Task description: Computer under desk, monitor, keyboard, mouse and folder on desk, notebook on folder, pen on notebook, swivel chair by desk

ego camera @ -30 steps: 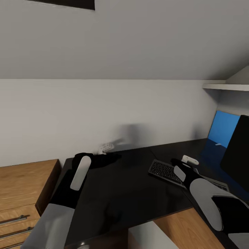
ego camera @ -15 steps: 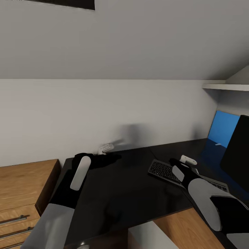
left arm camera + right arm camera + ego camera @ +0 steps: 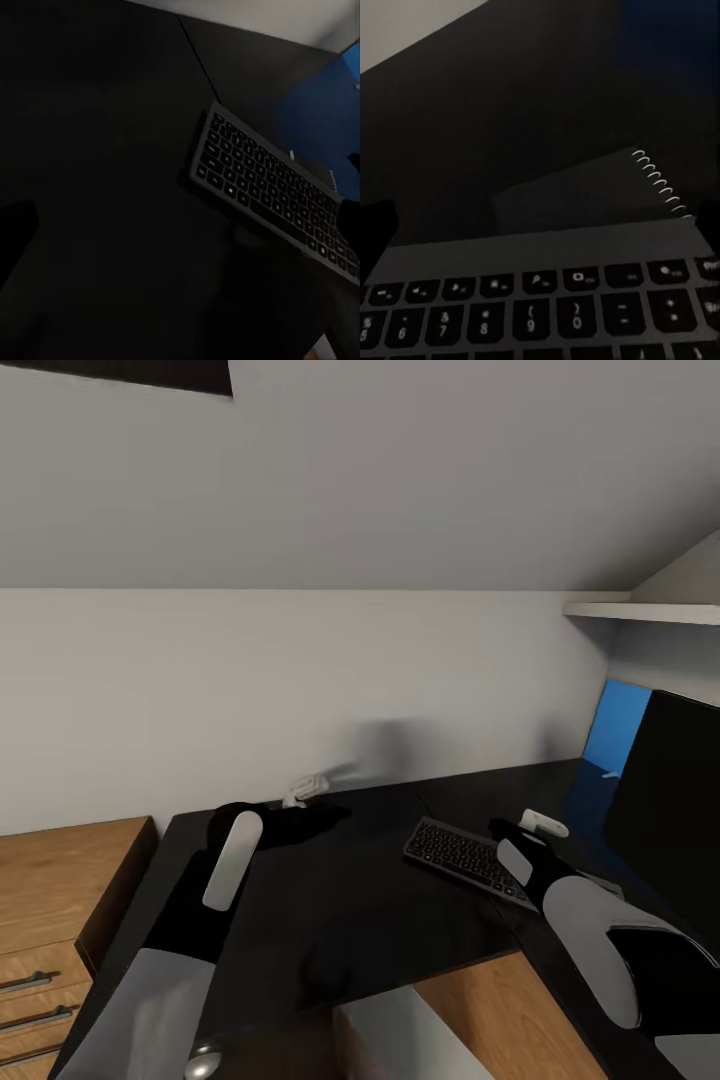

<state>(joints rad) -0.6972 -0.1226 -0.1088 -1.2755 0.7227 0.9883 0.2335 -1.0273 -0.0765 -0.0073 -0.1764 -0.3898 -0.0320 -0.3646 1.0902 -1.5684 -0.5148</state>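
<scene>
The head camera has swung a little to the right since a second ago, so the wooden chest (image 3: 60,920) with bar handles sits further toward the left edge and more of the monitor (image 3: 665,810) shows at the right; the things themselves have not shifted on the desk (image 3: 350,900). The keyboard (image 3: 465,857) lies flat on the black desk top, just left of the monitor's dark screen, with its far end hidden behind the right arm. Behind the monitor a blue panel (image 3: 608,738) stands against the wall beneath a white shelf (image 3: 640,610). The left hand (image 3: 305,790) hovers over the back of the desk near the wall, and the right hand (image 3: 542,822) hangs above the keyboard's far end, both where they were in the earlier frames. From this angle I cannot tell whether either hand is released or clenched; neither is seen grasping anything. In the left wrist view the keyboard (image 3: 270,191) runs slantwise across the dark desk. In the right wrist view the keyboard (image 3: 540,292) shows its key rows close up, and just beyond its edge lies a dark spiral-bound notebook (image 3: 585,199), flat on the desk. A light-grey box top, probably the computer (image 3: 420,1035), shows below the desk's front edge.
</scene>
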